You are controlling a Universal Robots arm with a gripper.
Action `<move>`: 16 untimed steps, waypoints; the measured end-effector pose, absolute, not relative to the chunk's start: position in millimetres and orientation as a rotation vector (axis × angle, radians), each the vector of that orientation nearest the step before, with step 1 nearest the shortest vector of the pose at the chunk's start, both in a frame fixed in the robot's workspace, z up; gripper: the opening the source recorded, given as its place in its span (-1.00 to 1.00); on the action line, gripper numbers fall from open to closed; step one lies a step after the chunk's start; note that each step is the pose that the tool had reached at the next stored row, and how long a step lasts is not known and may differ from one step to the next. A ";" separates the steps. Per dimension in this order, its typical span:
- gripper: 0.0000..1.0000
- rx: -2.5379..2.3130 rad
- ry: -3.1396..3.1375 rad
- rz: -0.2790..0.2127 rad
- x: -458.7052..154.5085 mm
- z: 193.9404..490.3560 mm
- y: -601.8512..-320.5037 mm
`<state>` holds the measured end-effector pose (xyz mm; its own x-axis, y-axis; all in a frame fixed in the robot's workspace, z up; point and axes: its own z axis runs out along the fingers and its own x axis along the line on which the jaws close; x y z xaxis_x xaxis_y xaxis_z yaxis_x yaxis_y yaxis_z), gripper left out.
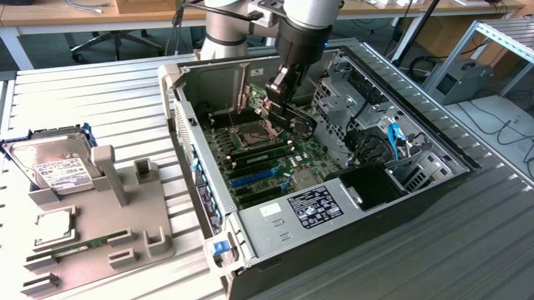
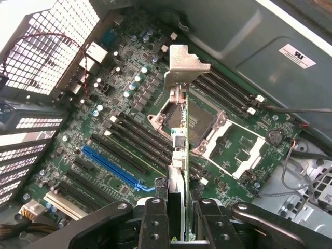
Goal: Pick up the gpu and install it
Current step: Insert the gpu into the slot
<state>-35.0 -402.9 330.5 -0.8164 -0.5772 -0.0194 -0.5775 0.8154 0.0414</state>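
Alignment is judged the crux of the step in hand. The gpu [image 2: 180,150] is grasped edge-on between the fingers of the end effector [image 2: 180,220] and is held inside the open computer case [image 1: 171,87], above the motherboard [image 2: 244,150] and apart from it, over the processor socket [image 2: 205,122], its pale bracket [image 2: 185,65] pointed away from the wrist. The card is seen at an angle to the blue slot [image 2: 111,166]; it would best be kept upright, its lower edge brought parallel to a slot and the bracket turned to the slotted wall [image 2: 26,155]. Room is judged tight: case walls are found on every side, and loose cables [image 1: 392,137] lie to the exterior view's right.
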 end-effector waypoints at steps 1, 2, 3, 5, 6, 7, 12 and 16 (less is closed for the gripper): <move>-0.48 -0.957 2.985 0.071 -35.0 330.5 -402.9; -0.48 -0.963 2.984 0.071 -35.0 330.5 -402.9; -0.48 -0.969 2.982 0.071 -35.0 330.4 -402.9; -0.48 -0.982 2.978 0.071 -35.0 330.4 -402.9; -0.48 -0.989 2.975 0.071 -35.0 330.3 -402.9; -0.48 -0.997 2.973 0.071 -35.0 330.4 -402.9; -0.48 -1.042 2.958 0.071 -34.9 330.1 -402.9; -0.48 -1.074 2.947 0.072 -34.9 330.0 -402.9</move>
